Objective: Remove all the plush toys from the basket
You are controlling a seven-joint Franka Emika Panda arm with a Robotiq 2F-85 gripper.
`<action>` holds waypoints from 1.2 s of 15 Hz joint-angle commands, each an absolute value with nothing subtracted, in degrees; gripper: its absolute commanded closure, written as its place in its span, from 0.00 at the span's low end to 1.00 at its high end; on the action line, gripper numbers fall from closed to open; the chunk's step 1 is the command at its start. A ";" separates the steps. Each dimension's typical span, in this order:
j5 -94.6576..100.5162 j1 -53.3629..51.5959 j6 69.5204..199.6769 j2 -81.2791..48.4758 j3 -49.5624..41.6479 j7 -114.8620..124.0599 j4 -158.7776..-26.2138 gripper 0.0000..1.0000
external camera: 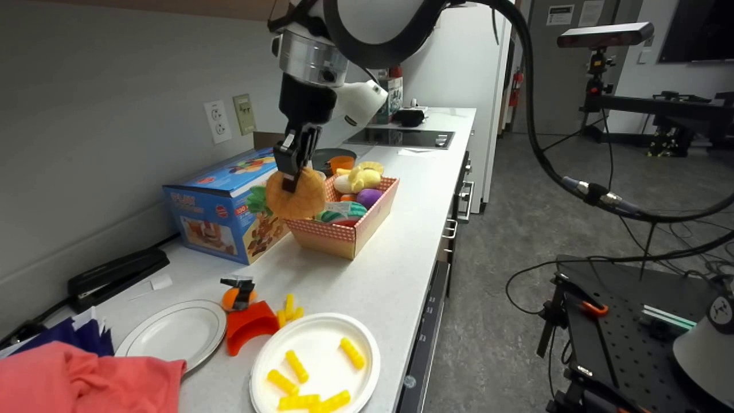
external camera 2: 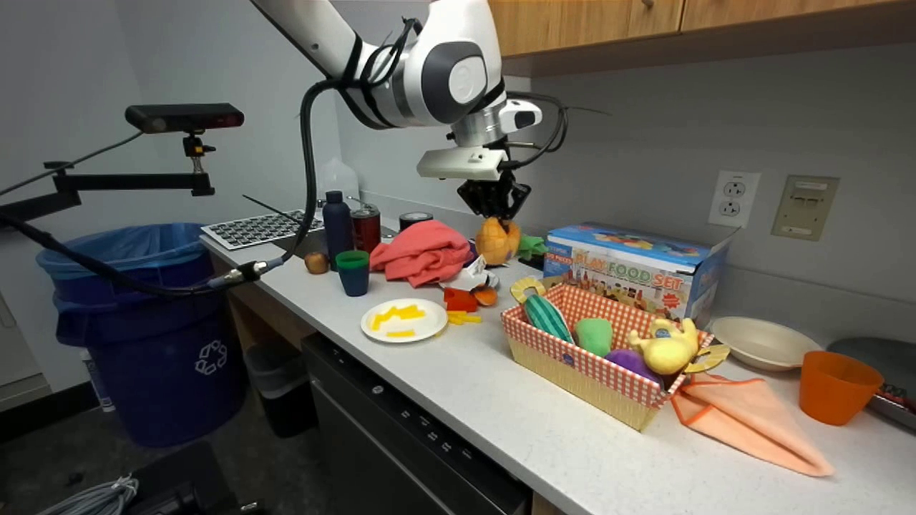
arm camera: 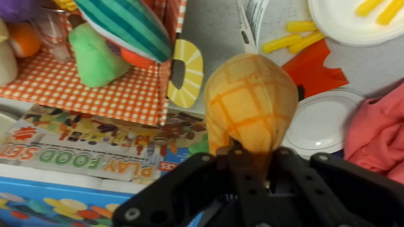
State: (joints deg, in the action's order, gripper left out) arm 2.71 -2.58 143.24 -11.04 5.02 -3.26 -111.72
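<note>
My gripper [external camera: 294,176] is shut on an orange pineapple plush [external camera: 298,201] with green leaves, held in the air beside the basket. The gripper also shows in an exterior view [external camera 2: 499,213]; the pineapple [arm camera: 252,97] fills the middle of the wrist view. The basket [external camera 2: 572,379] has a red checkered lining and stands on the counter. In it lie a striped watermelon plush [arm camera: 132,30], a green pear plush [arm camera: 94,56], a purple plush [external camera 2: 633,363], a yellow plush [external camera 2: 665,348] and other toys. A yellow slice [arm camera: 187,74] sticks out at the basket's end.
A blue play food box [external camera 2: 622,265] stands behind the basket against the wall. A white plate [external camera: 355,327] with yellow sticks, a red fry holder [external camera: 252,324], another plate [external camera: 178,332] and a coral cloth [external camera 2: 422,254] lie along the counter. An orange cup [external camera 2: 837,386] stands past the basket.
</note>
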 commanded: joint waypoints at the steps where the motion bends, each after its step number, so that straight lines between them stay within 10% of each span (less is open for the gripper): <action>1: 2.65 -4.13 145.12 -13.65 6.19 -6.27 -111.45 0.96; 7: 4.54 -4.95 146.66 -18.72 5.66 -6.49 -109.77 0.96; 9: 4.92 -4.78 146.64 -19.61 5.36 -6.54 -109.38 0.60; 18: 3.91 -3.38 145.88 -18.46 4.81 -7.35 -109.06 0.00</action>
